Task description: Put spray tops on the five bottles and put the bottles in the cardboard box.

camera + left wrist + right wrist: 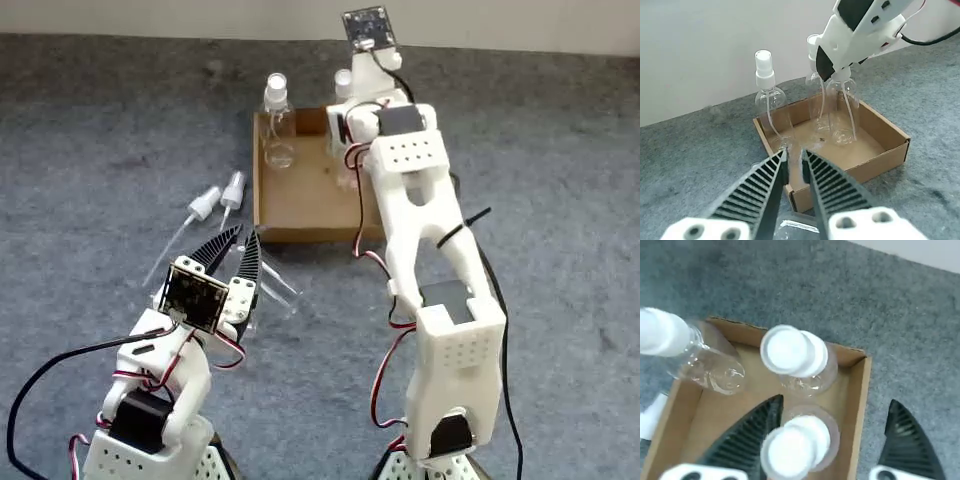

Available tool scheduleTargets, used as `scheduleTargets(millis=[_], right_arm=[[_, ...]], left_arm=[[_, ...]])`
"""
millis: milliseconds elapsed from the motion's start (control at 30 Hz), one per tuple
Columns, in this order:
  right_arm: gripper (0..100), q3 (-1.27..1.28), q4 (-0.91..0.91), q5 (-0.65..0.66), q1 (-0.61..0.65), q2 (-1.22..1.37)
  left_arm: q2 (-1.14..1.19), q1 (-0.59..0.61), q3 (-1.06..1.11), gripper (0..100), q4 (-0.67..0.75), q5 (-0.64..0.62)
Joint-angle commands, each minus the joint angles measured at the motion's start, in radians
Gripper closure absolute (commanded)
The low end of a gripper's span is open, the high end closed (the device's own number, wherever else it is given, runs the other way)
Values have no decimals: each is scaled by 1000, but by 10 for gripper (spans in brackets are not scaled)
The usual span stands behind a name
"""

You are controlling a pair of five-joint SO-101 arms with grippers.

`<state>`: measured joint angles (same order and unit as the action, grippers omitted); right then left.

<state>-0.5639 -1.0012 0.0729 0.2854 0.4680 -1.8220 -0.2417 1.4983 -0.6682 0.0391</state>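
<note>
The cardboard box (300, 222) holds three clear bottles with white spray tops. One bottle (277, 125) stands in its far left corner and two (795, 357) (797, 445) stand under the right arm. My right gripper (835, 440) is open above the box, straddling the nearest capped bottle without pinching it. My left gripper (794, 160) is raised above the table in front of the box. Its black fingers (250, 258) are drawn nearly together above a clear topless bottle (795, 227) lying below them.
Two loose spray tops (205, 205) (232, 190) with long tubes lie on the grey carpet left of the box. The right arm (420, 200) stretches over the box's right side. Open carpet lies to the far left and right.
</note>
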Motion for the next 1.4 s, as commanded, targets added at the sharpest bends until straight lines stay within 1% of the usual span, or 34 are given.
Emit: scheduleTargets(millis=[0,300,567,700,800,867,933,1033,1133,1300,1367], right_arm=[[732,-131,-65,5,4,-21],[732,-473,-364,5,4,-21],[735,-756,-750,11,4,-21],[746,-791,-766,9,-4,-41],[830,-687,-766,9,1,-93],[887,-573,-766,11,4,-166],[909,-440,-766,11,5,-257],[910,-211,-765,14,16,-421],[910,39,-765,63,21,-607],[910,475,-750,178,13,-901],[910,636,-746,247,13,-1013]], left_arm=[[-1,-15,-7,994,21,0],[-1,-15,-7,994,21,0],[-1,-15,-15,994,21,-3],[1,5,-82,994,-2,-5],[4,70,-216,994,-123,-5],[38,151,-331,994,-213,6],[130,246,-453,994,-273,72],[366,364,-648,994,-341,172],[656,430,-869,993,-477,206],[1086,455,-1227,992,-781,213],[1214,455,-1336,992,-879,264]])
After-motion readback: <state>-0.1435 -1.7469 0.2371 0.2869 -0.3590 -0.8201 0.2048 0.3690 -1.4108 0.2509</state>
